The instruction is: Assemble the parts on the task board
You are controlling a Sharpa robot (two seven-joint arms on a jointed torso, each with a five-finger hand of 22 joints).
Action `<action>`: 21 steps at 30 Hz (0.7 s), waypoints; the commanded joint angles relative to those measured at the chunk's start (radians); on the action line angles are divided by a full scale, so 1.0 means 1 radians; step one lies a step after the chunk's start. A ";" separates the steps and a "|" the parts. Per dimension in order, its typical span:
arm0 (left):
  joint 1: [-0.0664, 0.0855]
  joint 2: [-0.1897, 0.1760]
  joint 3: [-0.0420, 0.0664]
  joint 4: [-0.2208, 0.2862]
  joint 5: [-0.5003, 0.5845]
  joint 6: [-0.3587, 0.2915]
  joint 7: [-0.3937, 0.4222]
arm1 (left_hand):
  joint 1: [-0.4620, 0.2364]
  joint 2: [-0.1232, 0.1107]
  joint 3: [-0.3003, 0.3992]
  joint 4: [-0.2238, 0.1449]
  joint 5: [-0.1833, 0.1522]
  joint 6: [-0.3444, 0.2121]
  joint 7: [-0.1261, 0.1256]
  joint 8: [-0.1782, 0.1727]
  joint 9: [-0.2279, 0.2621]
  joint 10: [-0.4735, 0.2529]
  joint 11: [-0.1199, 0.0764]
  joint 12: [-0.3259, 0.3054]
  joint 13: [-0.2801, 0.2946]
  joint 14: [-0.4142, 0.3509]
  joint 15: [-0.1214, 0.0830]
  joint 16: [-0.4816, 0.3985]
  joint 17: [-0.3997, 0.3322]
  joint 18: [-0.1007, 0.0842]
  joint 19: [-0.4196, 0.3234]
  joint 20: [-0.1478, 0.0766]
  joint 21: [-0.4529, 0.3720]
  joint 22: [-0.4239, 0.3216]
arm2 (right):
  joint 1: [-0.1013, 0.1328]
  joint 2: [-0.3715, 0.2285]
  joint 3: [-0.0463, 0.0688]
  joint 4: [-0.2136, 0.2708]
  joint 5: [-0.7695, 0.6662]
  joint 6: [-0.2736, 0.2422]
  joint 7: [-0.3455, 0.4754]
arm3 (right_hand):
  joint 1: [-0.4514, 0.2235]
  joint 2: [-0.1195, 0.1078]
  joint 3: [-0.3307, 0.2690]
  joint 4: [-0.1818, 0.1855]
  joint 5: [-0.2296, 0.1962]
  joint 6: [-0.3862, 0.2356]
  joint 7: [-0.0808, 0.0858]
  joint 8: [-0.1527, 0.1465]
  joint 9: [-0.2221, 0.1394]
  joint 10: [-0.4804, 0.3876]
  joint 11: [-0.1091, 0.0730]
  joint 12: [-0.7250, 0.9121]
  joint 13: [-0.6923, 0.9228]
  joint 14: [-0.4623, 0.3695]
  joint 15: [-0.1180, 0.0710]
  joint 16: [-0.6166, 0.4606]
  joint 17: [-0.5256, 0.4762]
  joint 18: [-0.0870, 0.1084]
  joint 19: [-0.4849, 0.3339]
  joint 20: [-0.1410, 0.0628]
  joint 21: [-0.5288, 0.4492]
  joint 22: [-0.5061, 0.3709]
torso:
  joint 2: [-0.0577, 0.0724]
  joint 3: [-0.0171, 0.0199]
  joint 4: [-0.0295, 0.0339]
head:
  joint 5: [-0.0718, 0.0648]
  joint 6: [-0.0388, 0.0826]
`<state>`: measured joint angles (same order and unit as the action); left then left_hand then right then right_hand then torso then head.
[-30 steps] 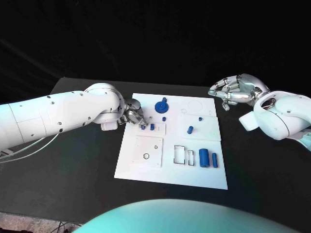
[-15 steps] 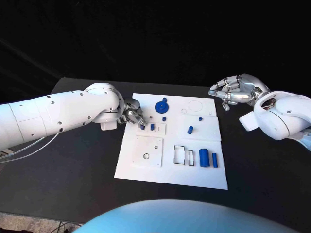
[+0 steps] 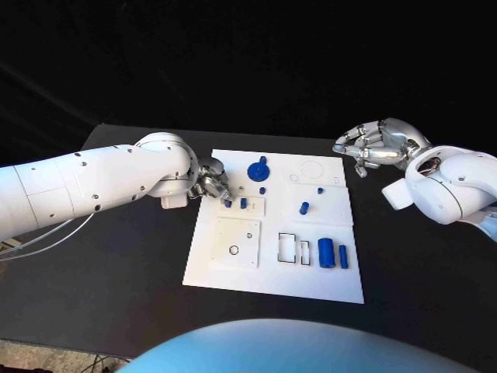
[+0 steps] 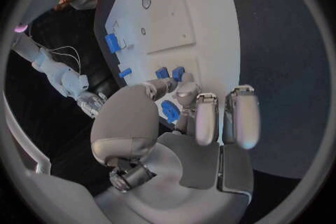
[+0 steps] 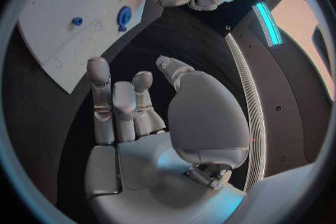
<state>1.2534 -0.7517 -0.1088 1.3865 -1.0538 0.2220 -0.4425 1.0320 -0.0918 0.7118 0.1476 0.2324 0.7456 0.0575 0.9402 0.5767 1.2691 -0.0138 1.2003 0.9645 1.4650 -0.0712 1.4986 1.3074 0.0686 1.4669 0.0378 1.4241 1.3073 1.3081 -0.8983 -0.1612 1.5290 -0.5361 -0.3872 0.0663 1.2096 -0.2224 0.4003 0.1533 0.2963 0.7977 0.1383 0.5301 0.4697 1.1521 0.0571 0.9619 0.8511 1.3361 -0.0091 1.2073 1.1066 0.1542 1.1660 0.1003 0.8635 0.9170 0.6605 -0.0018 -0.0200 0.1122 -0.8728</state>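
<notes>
Head view: the left hand (image 3: 212, 186) reaches over the white board's (image 3: 273, 264) left edge, fingertips at a small blue piece (image 3: 227, 203) — presumably seating it.

Left wrist view: whether it is gripped cannot be told.

Right wrist view: the right hand (image 5: 129, 103) hovers off-board, fingers loosely apart, holding nothing — likely waiting.

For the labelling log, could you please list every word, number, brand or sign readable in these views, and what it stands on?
None: no readable text shows in any view.
The task board bears only outlined recesses and blue parts, no print.
The left hand and right hand carry no legible marking.
</notes>
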 commanded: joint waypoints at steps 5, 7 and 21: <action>-0.001 0.001 -0.001 -0.001 0.007 -0.001 0.006 | -0.006 0.008 -0.009 0.014 -0.011 0.001 0.002 -0.005 0.002 0.001 0.000 -0.004 0.001 0.077 -0.005 -0.004 0.175 -0.014 0.005 -0.006 -0.001 0.003 | -0.001 0.001 0.000 -0.001 -0.002 0.009 0.004 | 0.002 0.003 0.000 0.004 0.005 -0.008 -0.001 -0.002 -0.002 -0.005 -0.001 -0.003 -0.001 -0.009 0.000 -0.003 -0.001 0.006 -0.006 -0.003 -0.007 -0.001 | 0.000 0.0005 -0.0004 | 0.000 0.000; -0.001 0.001 -0.001 -0.002 0.007 -0.003 0.005 | -0.007 0.009 -0.011 0.016 -0.013 0.001 0.002 -0.005 0.002 0.001 0.000 -0.004 0.002 0.077 -0.005 -0.005 0.174 -0.014 0.005 -0.006 -0.001 0.003 | -0.001 0.001 0.000 -0.001 -0.002 0.009 0.004 | 0.001 0.003 0.000 0.007 0.005 -0.009 0.000 -0.002 -0.002 -0.005 -0.001 -0.004 -0.001 -0.010 0.001 -0.003 -0.001 0.006 -0.007 -0.002 -0.007 0.000 | 0.000 0.0004 -0.0004 | -0.001 0.000; -0.001 0.004 -0.001 -0.007 0.008 -0.019 0.004 | -0.023 0.008 -0.037 0.046 -0.036 0.008 0.001 -0.001 0.003 0.006 0.000 0.001 0.010 0.078 -0.004 -0.004 0.175 -0.015 0.007 -0.005 0.001 0.007 | -0.002 0.001 0.000 -0.001 -0.004 0.009 0.005 | 0.001 0.003 -0.001 0.007 0.005 -0.009 0.000 -0.002 -0.002 -0.006 0.000 -0.004 -0.001 -0.011 0.001 -0.004 -0.002 0.005 -0.007 -0.002 -0.006 0.000 | 0.000 0.0004 0.0000 | -0.002 0.000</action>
<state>1.2529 -0.7508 -0.1094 1.3799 -1.0497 0.2108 -0.4432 1.0169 -0.0832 0.6760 0.1893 0.2012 0.7456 0.0572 0.9403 0.5788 1.2691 -0.0138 1.2003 0.9734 1.4650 -0.0712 1.4985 1.3074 0.0686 1.4669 0.0378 1.4241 1.3081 1.3069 -0.8982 -0.1612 1.5285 -0.5361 -0.3872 0.0666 1.2096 -0.2224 0.4003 0.1532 0.2963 0.7977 0.1382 0.5301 0.4684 1.1522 0.0571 0.9619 0.8512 1.3325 -0.0055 1.2073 1.1051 0.1542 1.1660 0.1003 0.8636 0.9170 0.6611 -0.0014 -0.0201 0.1098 -0.8728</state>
